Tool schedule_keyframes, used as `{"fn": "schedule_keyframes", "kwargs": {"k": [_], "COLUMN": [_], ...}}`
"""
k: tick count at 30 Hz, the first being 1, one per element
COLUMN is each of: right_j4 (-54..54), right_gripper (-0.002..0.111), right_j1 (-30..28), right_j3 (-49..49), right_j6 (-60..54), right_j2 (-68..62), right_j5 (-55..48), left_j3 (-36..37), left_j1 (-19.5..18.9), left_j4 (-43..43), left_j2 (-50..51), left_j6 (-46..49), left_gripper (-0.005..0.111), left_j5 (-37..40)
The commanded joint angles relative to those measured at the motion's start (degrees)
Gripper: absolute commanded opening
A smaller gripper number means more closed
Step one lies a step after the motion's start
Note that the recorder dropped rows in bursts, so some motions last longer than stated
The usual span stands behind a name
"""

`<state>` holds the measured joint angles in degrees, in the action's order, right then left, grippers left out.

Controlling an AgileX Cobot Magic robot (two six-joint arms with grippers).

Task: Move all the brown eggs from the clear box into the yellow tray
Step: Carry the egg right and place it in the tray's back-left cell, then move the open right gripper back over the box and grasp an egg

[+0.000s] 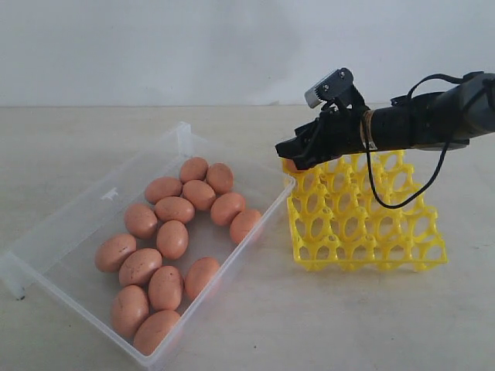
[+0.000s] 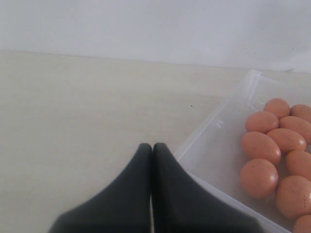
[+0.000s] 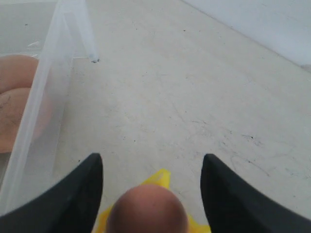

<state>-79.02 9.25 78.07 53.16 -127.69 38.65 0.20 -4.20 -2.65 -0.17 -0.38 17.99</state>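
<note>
R gripper fingers stand spread and released, w/ a slim gap each side of one egg. It sits btwn them in the tray, in the corner cup nearest the box; nothing is gripped. L gripper is clenched tip to tip and empty, held well above the table, short of the box on the side away from the tray. The eggs should be light, w/ stiff but brittle shells, matte so not v. slippery, and round enough to roll. Prob. best taken across the short middle w/ a soft squeeze, starting w/ ones that have finger room either side. Contents: the box, just beside the tray, holds fifteen or so, lying on their sides, mostly touching in a loose band. The tray's other visible cups look empty; the arm hides a few back cups.
</note>
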Motion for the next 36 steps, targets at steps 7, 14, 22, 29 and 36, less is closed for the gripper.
{"fn": "schedule_keyframes", "kwargs": {"k": [7, 14, 22, 29, 36], "right_j4": [1.0, -20.9, -20.9, -8.6, 88.0], "right_gripper": [0.058, 0.002, 0.001, 0.001, 0.0], "right_j1": [0.0, 3.5, 17.6, 35.1, 29.7], "right_j3": [0.2, 0.2, -0.8, 2.0, 19.3], "right_j6": [1.1, 44.6, 38.5, -3.9, -61.3], "right_j2": [5.4, 25.2, 30.9, 26.7, 21.8], "right_j5": [-0.1, 4.9, -17.7, -80.9, -89.9], "left_j3": [-0.2, -0.2, -0.2, -0.2, -0.2], "left_j1": [0.3, 0.3, 0.3, 0.3, 0.3], "left_j4": [-0.3, -0.3, -0.3, -0.3, -0.3], "left_j2": [0.2, 0.2, 0.2, 0.2, 0.2], "left_j6": [-0.1, -0.1, -0.1, -0.1, -0.1], "left_gripper": [-0.004, -0.004, -0.004, -0.004, -0.004], "left_j5": [-0.4, -0.4, -0.4, -0.4, -0.4]}}
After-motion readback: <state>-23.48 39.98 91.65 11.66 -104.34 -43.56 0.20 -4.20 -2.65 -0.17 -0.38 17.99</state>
